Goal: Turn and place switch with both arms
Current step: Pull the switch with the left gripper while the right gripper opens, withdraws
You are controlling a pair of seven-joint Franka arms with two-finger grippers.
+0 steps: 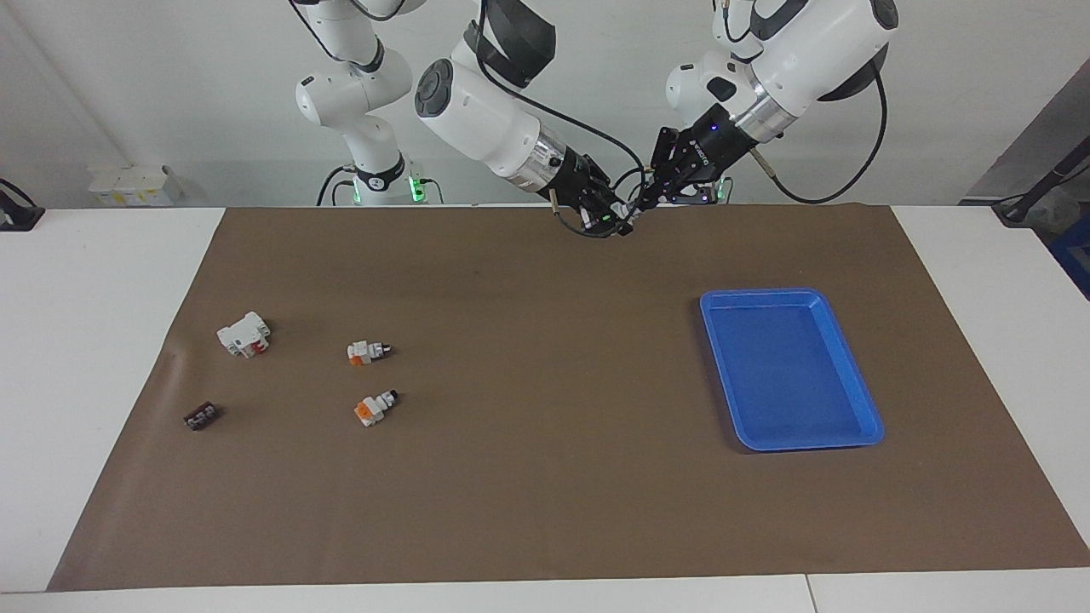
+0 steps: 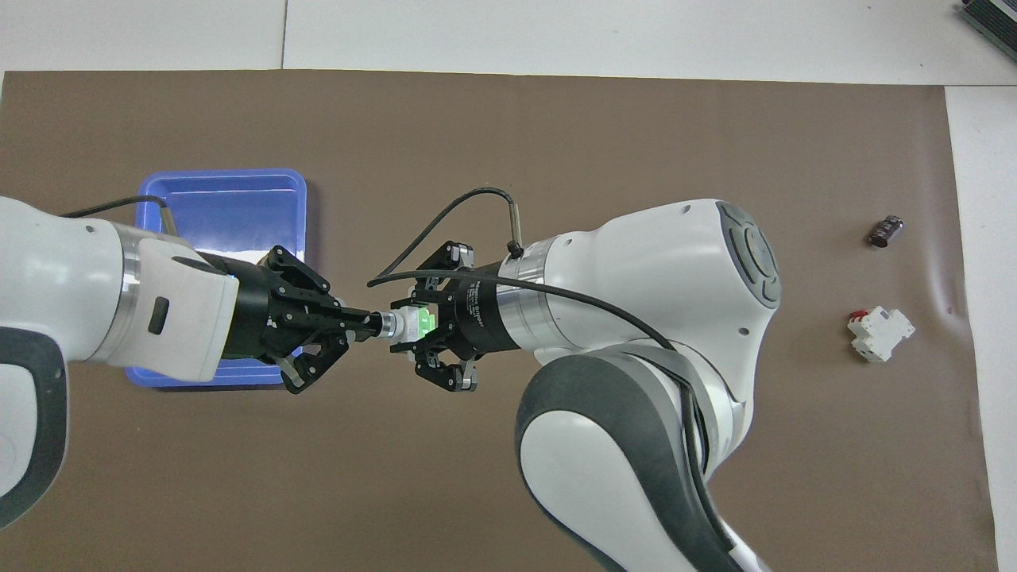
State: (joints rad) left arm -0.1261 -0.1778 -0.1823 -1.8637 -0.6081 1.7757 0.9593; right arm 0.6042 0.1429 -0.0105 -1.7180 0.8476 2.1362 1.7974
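The switch [image 2: 407, 323], white with a green button [image 2: 427, 320], hangs in the air between both grippers, above the brown mat between the tray and the mat's middle. My left gripper [image 2: 375, 324] comes from the tray's side and is shut on the switch's black end. My right gripper [image 2: 415, 326] faces it and is shut on the switch's white body at the green end. In the facing view the two grippers meet tip to tip, left [image 1: 641, 203], right [image 1: 619, 223], well above the mat's edge nearest the robots, and the switch [image 1: 630, 213] barely shows.
A blue tray [image 1: 788, 298] lies toward the left arm's end and also shows in the overhead view [image 2: 222, 179]. Toward the right arm's end lie two orange-button switches [image 1: 368, 351] [image 1: 375, 408], a white block with a red part [image 1: 243, 334] and a small black part [image 1: 201, 416].
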